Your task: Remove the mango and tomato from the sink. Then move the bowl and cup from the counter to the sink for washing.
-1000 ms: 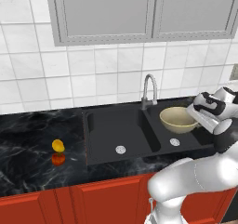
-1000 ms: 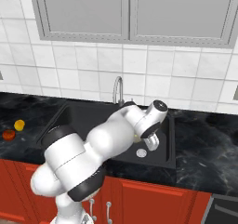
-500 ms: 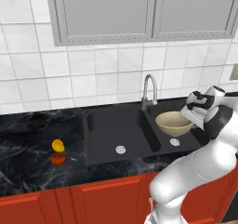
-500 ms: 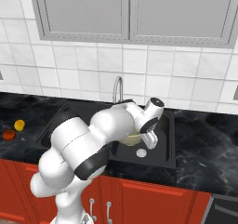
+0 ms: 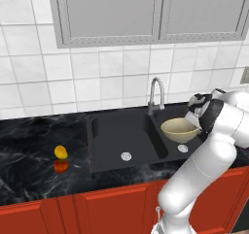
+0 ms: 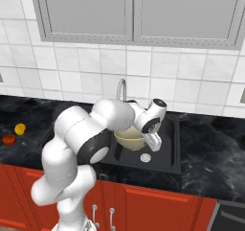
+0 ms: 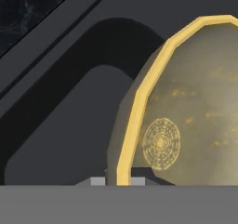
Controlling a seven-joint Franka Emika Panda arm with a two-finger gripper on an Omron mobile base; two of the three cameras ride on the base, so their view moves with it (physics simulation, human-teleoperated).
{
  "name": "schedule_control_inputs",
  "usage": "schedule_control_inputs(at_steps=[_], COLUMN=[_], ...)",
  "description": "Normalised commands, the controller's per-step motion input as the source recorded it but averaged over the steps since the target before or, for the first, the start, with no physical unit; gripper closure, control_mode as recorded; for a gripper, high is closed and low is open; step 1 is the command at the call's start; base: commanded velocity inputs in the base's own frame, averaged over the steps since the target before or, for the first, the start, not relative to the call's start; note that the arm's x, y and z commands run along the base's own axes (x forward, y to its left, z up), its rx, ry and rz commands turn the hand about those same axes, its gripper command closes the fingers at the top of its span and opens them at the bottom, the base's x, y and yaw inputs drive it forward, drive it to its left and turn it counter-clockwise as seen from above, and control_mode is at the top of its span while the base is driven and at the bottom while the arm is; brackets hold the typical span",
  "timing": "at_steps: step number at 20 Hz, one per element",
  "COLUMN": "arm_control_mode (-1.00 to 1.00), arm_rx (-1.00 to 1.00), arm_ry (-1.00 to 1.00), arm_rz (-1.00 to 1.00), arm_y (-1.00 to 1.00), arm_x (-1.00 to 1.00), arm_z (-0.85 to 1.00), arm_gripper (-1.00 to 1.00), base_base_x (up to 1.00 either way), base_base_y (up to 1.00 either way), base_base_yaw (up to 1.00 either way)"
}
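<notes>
gripper (image 5: 196,123): nearly closed, pinching the bowl (image 5: 179,129) by its rim; hand view has the yellow rim (image 7: 135,121) running between the finger tips (image 7: 97,181).
bowl: held in the right basin of the sink (image 5: 112,136), reaching left of the gripper in left base view; whether it touches the floor, can't tell.
key relation: basin floor lies directly below the held bowl, drain (image 5: 183,148) just under and in front of it. My read: next move is a short lowering, then let go.
bowl axis: round, no long axis; it hangs from one edge, tilted, open side up.
mango (image 5: 60,151) / tomato (image 5: 61,166): on the counter (image 5: 29,155), far left of the gripper, well apart from the sink, close together. That half of the task looks done.
cup: not spotted.
left base view adds: bowl's inside, both drains, faucet (image 5: 154,90) behind the bowl.
right base view adds: the arm hides part of the bowl (image 6: 130,139); drain (image 6: 145,157) just beside it.
hand view adds: rim-to-finger contact, plus a round gold pattern on the bowl's inside.
risk: the tilted bowl could rock when released.
</notes>
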Motion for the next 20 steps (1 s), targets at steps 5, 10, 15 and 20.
schedule_control_inputs(at_steps=[5, 10, 15, 20], arm_control_mode=[-1.0, -1.0, -1.0, -1.0], arm_rx=[0.0, 0.0, 0.0, 0.0], arm_ry=[0.0, 0.0, 0.0, -0.01], arm_rz=[0.0, 0.0, 0.0, 0.0], arm_y=[-0.03, -0.05, -0.03, -0.12], arm_x=[0.11, 0.14, 0.15, 0.15], arm_z=[-0.11, -0.07, -0.08, -0.04], arm_gripper=[1.0, 1.0, 1.0, 1.0], base_base_x=[0.0, 0.0, 0.0, 0.0], base_base_y=[0.0, 0.0, 0.0, 0.0], base_base_yaw=[0.0, 0.0, 0.0, 0.0])
